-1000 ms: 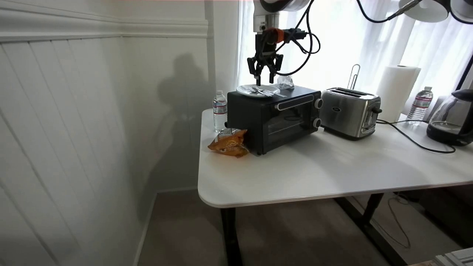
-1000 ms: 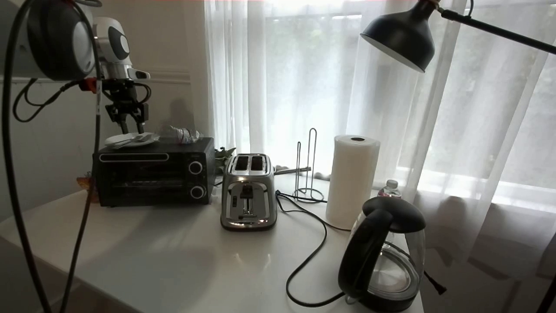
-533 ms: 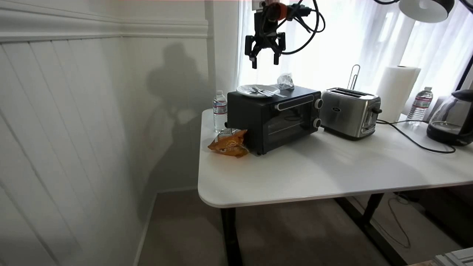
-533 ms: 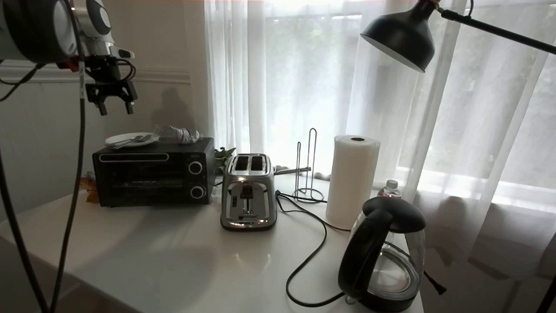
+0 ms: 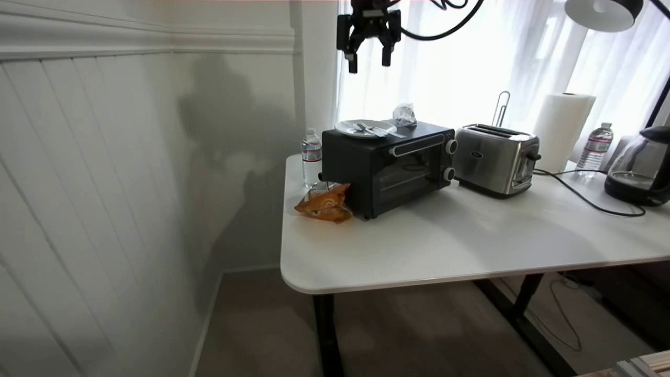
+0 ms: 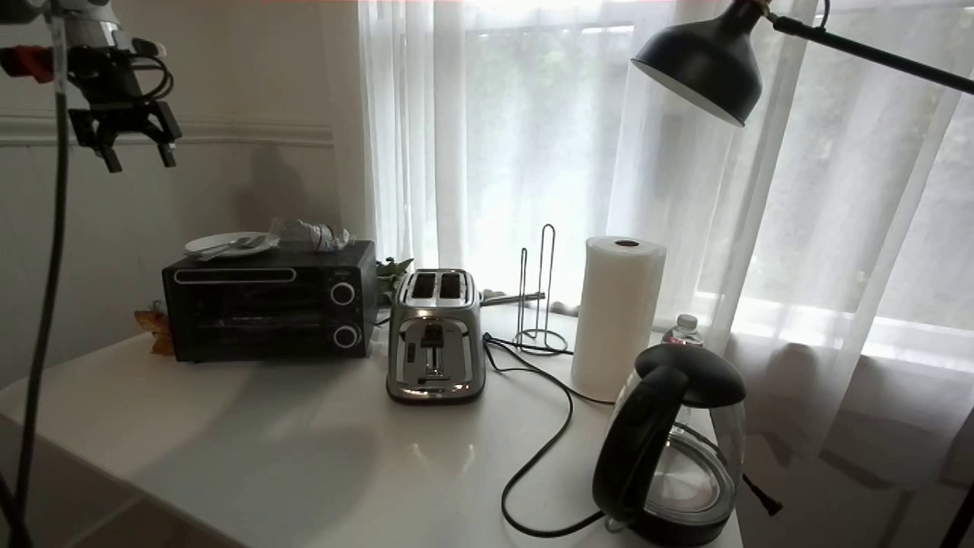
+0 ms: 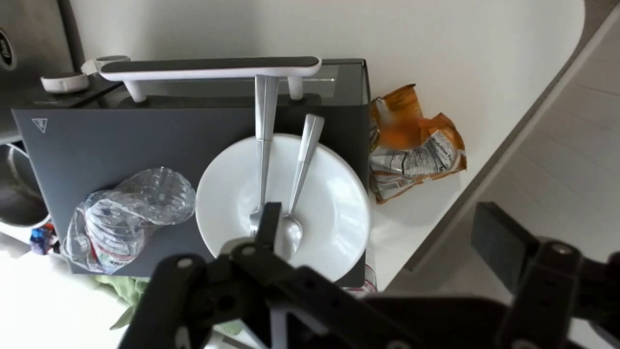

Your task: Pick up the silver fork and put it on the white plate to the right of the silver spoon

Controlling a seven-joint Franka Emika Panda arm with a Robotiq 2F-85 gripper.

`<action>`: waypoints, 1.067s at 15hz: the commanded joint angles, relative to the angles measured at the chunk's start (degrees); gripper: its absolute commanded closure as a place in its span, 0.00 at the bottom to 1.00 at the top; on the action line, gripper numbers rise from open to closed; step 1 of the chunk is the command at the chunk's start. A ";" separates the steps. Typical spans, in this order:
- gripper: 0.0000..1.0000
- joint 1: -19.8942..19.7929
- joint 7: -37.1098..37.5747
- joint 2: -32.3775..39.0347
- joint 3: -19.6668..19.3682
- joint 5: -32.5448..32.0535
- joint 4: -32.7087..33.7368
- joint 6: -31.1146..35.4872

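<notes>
The silver fork (image 7: 265,109) lies on the white plate (image 7: 339,194), its handle sticking out past the rim; its tines are partly hidden by a finger in the wrist view. The silver spoon (image 7: 303,157) lies beside it, to the fork's right in the wrist view. The plate also shows in both exterior views (image 5: 345,128) (image 6: 205,243), on top of the black toaster oven (image 7: 160,135). My gripper (image 7: 385,232) is open and empty, well above the plate and touching nothing; it also shows in both exterior views (image 5: 369,60) (image 6: 140,158).
A crumpled clear plastic bottle (image 7: 131,213) lies on the oven beside the plate. An orange snack bag (image 5: 325,204) and a water bottle (image 5: 312,157) are next to the oven. A silver toaster (image 6: 436,335), paper-towel roll (image 6: 620,320) and kettle (image 6: 670,449) stand further along.
My gripper has risen from just above the plate to well above it, and its fingers have spread wider. The plate and the cutlery on it look unmoved.
</notes>
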 commanded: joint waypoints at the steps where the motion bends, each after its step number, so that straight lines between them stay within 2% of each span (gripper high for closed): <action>1: 0.00 -0.49 0.17 -10.19 0.66 -1.05 -13.63 7.53; 4: 0.00 -1.45 0.65 -15.83 0.70 0.14 -20.73 14.24; 6: 0.00 -2.56 -0.72 -19.70 0.99 2.18 -25.52 16.45; 13: 0.00 -5.58 -10.19 -34.19 0.49 12.50 -43.49 15.75; 14: 0.00 -8.79 -10.27 -36.11 3.48 12.94 -45.91 15.43; 16: 0.00 -11.00 -10.48 -40.44 4.59 13.13 -51.57 15.79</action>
